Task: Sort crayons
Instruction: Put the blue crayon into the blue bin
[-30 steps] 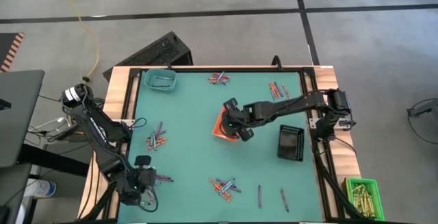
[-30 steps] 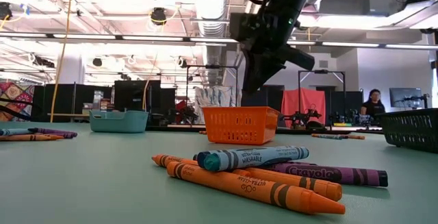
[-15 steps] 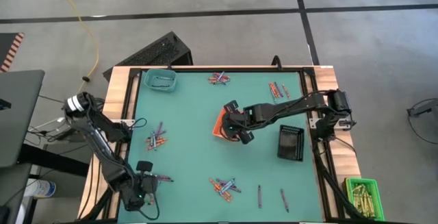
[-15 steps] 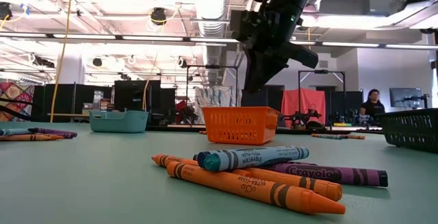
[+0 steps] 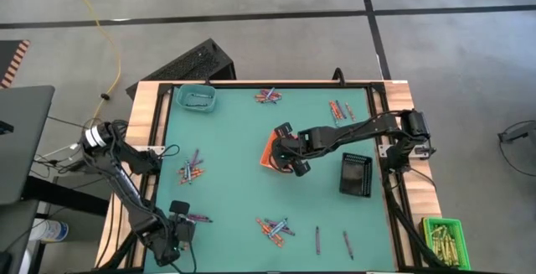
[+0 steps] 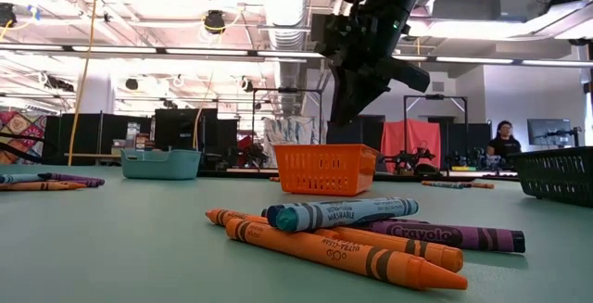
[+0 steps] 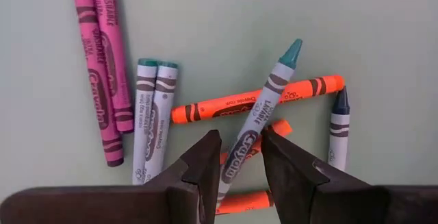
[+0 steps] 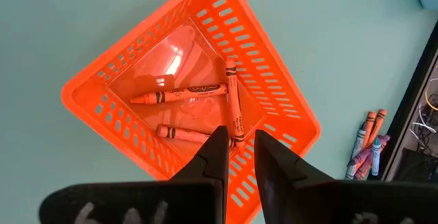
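In orange basket (image 8: 287,131): orange crayons (image 8: 235,104)

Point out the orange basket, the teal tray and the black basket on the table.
orange basket (image 8: 102,80): right wrist view, on its slotted wall.
teal tray (image 5: 181,98): high view, on its rim.
black basket (image 5: 355,176): high view, on its floor.

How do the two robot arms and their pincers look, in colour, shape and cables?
Both arms are black, built of slim jointed segments. The left arm has a pale ring near its upper joint and a thin dark cable looping beside it. The left pincer and right pincer each end in two flat, dark, tapered fingers.
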`<state>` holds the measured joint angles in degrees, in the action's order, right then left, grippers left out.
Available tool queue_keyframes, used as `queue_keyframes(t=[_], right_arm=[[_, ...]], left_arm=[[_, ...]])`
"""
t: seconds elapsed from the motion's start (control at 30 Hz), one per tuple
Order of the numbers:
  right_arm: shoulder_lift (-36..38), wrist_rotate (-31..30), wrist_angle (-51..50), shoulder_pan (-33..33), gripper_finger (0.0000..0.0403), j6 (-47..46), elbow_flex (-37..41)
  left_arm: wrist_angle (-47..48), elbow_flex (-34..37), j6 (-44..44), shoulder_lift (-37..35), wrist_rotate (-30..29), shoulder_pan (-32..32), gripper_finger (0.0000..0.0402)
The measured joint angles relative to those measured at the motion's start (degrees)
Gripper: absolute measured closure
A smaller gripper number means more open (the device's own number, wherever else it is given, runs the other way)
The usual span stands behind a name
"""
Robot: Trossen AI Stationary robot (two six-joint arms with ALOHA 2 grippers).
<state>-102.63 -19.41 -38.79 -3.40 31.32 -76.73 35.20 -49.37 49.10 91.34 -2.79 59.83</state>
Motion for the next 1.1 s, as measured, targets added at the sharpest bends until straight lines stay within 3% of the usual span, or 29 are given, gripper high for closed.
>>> queue_keyframes(t=[0.53, 0.83, 1.1], right_arm=[[0.0, -0.16, -0.18, 0.07, 0.0339, -1.35, 0.0], [0.0, -0.18, -0.93, 0.07, 0.0339, -1.91, 0.0], [0.0, -0.18, -1.29, 0.07, 0.0339, -2.57, 0.0]], left_arm=[[0.39, -1.59, -4.9, 0.21, 0.24, -0.04, 0.0394], [0.37, -1.62, -4.98, 0.21, 2.14, -0.04, 0.0396], [4.45, -5.58, -6.53, 0.21, 0.39, -0.04, 0.0401]])
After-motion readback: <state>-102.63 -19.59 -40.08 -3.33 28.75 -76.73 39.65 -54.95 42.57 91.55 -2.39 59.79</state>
